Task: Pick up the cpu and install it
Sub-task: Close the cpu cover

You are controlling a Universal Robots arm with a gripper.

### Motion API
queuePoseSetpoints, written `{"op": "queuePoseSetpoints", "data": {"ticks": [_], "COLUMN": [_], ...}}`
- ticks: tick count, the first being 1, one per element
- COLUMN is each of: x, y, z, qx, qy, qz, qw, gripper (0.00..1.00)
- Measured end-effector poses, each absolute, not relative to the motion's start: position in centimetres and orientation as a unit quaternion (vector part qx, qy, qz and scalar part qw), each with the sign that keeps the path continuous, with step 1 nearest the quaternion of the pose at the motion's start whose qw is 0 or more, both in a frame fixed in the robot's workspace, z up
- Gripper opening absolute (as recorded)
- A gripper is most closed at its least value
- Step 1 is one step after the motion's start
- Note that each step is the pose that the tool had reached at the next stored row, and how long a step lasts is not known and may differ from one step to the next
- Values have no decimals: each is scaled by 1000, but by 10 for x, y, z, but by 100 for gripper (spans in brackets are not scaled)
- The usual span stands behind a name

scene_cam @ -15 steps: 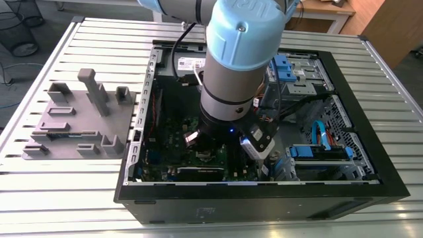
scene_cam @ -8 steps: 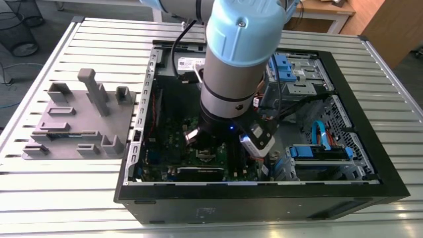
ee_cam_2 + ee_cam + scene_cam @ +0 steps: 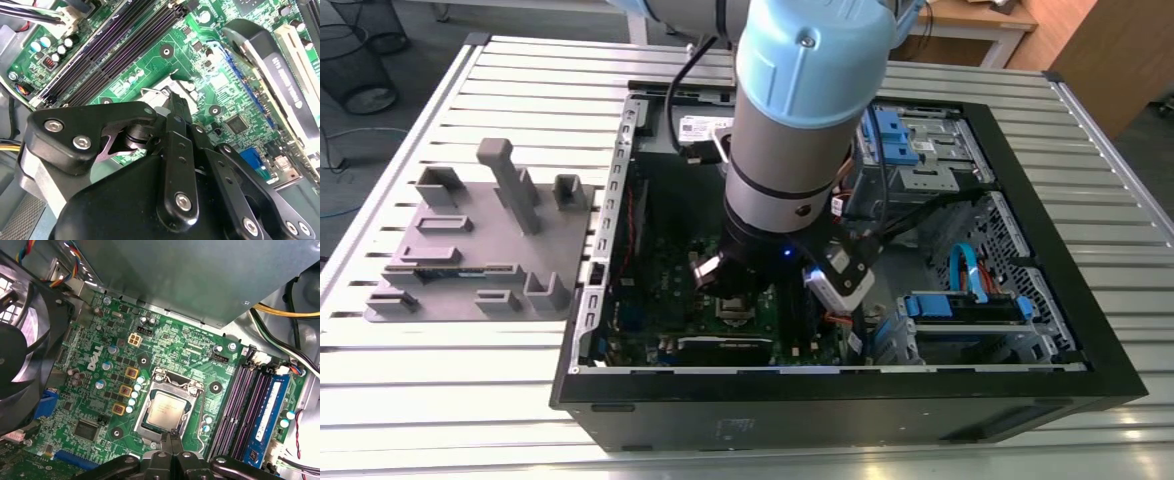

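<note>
The cpu, a small square chip with a silvery top, lies flat inside the silver-framed socket on the green motherboard. My gripper hangs just over the socket's edge beside the cpu, its two black fingers pressed together with nothing between them. In the second wrist view the same gripper reaches down over the socket, which hides the chip there. In the exterior view the arm stands inside the open computer case, with the gripper low over the board.
A black fan stands close beside the board. Memory slots and a blue memory stick run along the socket's other side. Cables and a metal cage hang above. A grey fixture plate lies at the exterior view's left.
</note>
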State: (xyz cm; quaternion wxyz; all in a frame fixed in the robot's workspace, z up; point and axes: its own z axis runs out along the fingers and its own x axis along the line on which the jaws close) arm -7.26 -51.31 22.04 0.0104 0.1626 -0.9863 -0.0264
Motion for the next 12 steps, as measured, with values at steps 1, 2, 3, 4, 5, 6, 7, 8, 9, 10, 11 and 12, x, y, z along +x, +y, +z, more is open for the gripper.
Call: {"op": "queuePoseSetpoints", "data": {"ticks": [1, 2, 3, 4, 5, 6, 7, 8, 9, 10, 11, 12], "x": [-73, -73, -73, -73, -73, -73, -73, -73, -73, -73, -73, -73], "y": [-513, -512, -512, -512, -512, -511, -511, -511, -510, -510, -510, -509], "z": [221, 222, 222, 223, 224, 225, 226, 227, 228, 229, 230, 231], "qx": [163, 163, 163, 163, 163, 163, 163, 163, 163, 163, 163, 163], "qy": [-986, -986, -986, -986, -986, -986, -986, -986, -986, -986, -986, -986], "qz": [-26, -26, -26, -26, -26, -26, -26, -26, -26, -26, -26, -26], "qw": [10, 10, 10, 10, 10, 10, 10, 10, 10, 10, 10, 10], "gripper": [11, 11, 11, 11, 11, 11, 11, 11, 11, 11, 11, 11]}}
